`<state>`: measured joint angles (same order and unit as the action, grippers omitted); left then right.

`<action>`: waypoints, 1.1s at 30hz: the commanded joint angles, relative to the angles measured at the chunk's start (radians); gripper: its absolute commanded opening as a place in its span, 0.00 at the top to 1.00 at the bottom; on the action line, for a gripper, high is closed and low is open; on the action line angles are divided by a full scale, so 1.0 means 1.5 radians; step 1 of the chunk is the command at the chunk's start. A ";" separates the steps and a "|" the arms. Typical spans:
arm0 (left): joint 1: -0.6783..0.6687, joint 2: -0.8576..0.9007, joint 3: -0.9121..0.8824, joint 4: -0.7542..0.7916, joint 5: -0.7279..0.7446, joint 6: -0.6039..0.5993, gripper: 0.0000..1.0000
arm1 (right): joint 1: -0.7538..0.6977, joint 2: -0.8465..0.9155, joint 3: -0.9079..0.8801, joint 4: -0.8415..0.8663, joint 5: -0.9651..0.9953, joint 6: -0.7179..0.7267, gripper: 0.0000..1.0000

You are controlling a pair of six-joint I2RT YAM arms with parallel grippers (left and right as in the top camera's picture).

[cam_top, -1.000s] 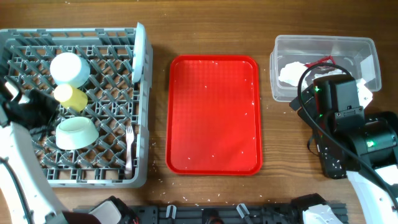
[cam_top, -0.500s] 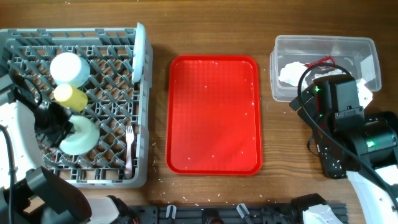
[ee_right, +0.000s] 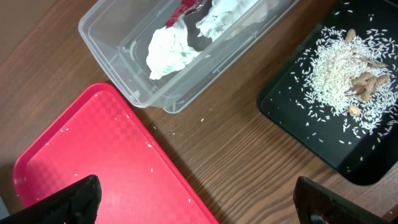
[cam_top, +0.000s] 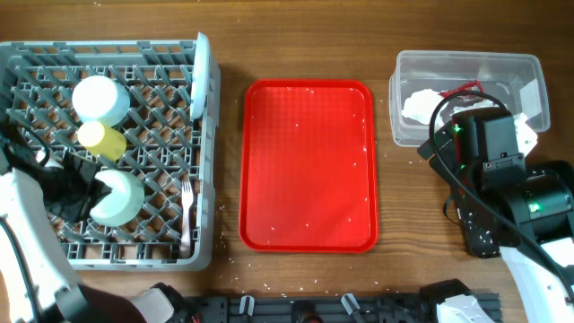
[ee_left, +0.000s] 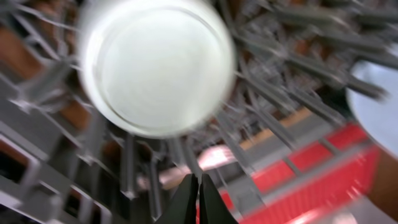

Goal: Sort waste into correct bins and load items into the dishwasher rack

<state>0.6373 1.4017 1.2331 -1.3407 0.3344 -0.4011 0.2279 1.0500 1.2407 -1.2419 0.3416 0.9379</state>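
Note:
The grey dishwasher rack (cam_top: 27, 72) at the left holds an upturned light blue bowl (cam_top: 100, 99), a yellow cup (cam_top: 101, 141), an upturned pale green bowl (cam_top: 118, 197), a white fork (cam_top: 186, 215) and a plate (cam_top: 202, 76) standing on edge. My left gripper (cam_top: 79, 193) is just left of the green bowl. In the left wrist view it (ee_left: 199, 199) is shut and empty, with the bowl's base (ee_left: 158, 65) ahead. My right gripper (ee_right: 196, 196) is wide open and empty above the table. The clear tub (ee_right: 124, 46) holds white napkins (ee_right: 171, 53). The black bin (ee_right: 292, 118) holds rice scraps (ee_right: 339, 68).
The red tray (cam_top: 309, 166) lies in the middle with a few rice grains on it. The clear tub (cam_top: 466, 67) is at the back right. My right arm (cam_top: 502, 179) covers most of the black bin (cam_top: 480, 240). Rice grains dot the wood by the table's front edge.
The pale green bowl went from rim-up to upturned in the rack. My left gripper has moved in close to the left of it. The right arm has not moved.

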 commanded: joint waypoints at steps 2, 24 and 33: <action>-0.043 -0.092 0.003 -0.073 0.249 0.113 0.83 | -0.002 0.001 0.004 0.000 0.016 0.004 0.00; -0.640 -0.516 0.003 -0.047 0.035 -0.092 0.00 | -0.002 0.001 0.004 0.000 0.016 0.004 0.00; -0.640 -0.606 0.003 -0.057 0.035 -0.086 0.00 | -0.002 0.001 0.004 0.001 0.016 0.004 0.00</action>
<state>-0.3153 0.5037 1.2339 -1.4250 0.4038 -0.5301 0.2279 1.0500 1.2407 -1.2419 0.3416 0.9379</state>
